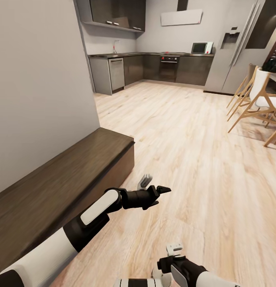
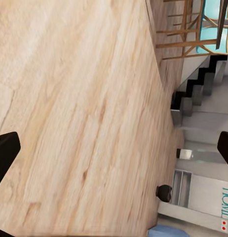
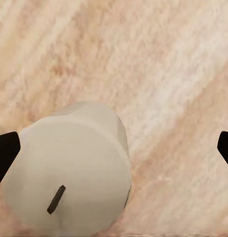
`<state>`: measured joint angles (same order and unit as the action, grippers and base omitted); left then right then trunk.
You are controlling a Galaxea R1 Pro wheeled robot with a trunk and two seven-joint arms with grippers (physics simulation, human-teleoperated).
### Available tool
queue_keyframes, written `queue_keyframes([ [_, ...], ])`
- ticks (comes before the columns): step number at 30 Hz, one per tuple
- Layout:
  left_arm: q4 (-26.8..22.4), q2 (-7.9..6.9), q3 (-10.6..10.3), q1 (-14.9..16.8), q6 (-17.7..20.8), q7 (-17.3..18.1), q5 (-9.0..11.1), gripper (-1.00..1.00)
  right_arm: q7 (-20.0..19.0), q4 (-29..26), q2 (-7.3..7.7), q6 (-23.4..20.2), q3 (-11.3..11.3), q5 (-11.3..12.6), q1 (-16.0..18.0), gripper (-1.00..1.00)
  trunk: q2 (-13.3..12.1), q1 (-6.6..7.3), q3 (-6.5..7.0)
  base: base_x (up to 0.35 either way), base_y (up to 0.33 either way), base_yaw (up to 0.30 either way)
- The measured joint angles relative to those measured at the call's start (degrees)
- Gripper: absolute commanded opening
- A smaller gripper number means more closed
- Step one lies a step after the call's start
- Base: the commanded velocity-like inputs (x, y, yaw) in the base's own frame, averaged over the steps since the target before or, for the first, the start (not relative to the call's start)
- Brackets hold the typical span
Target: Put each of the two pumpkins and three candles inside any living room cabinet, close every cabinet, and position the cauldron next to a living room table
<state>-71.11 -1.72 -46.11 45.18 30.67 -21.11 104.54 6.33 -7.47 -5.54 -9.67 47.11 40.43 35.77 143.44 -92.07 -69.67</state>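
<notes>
The low dark brown cabinet (image 1: 54, 187) runs along the wall at the left, its end face plain and shut. My left gripper (image 1: 154, 185) hangs open over the plank floor just past the cabinet's end; in the left wrist view (image 2: 114, 153) its dark fingertips (image 2: 5, 155) sit far apart with bare floor between them. My right gripper (image 1: 174, 252) is low at the picture's bottom. The right wrist view shows it open (image 3: 114, 148) above a cream stubby candle (image 3: 69, 173) with a dark wick, standing on the floor. No pumpkins are in view.
Grey kitchen cupboards (image 1: 153, 67) and a fridge (image 1: 229, 52) stand at the far end. Wooden chairs (image 1: 257, 99) are at the right. A small dark round object (image 2: 164, 192), too small to identify, lies far off by stairs (image 2: 198, 94).
</notes>
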Motion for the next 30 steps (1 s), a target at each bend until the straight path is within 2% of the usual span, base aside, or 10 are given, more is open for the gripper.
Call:
queue_keyframes([
  [30,0.01,0.14,0.06,0.0,0.0,0.02,0.23,1.0,-0.14,-0.35,-0.71,-0.05,0.09,-0.09,0.0,1.0,0.0,0.0,0.0,-0.01,0.0,0.0],
])
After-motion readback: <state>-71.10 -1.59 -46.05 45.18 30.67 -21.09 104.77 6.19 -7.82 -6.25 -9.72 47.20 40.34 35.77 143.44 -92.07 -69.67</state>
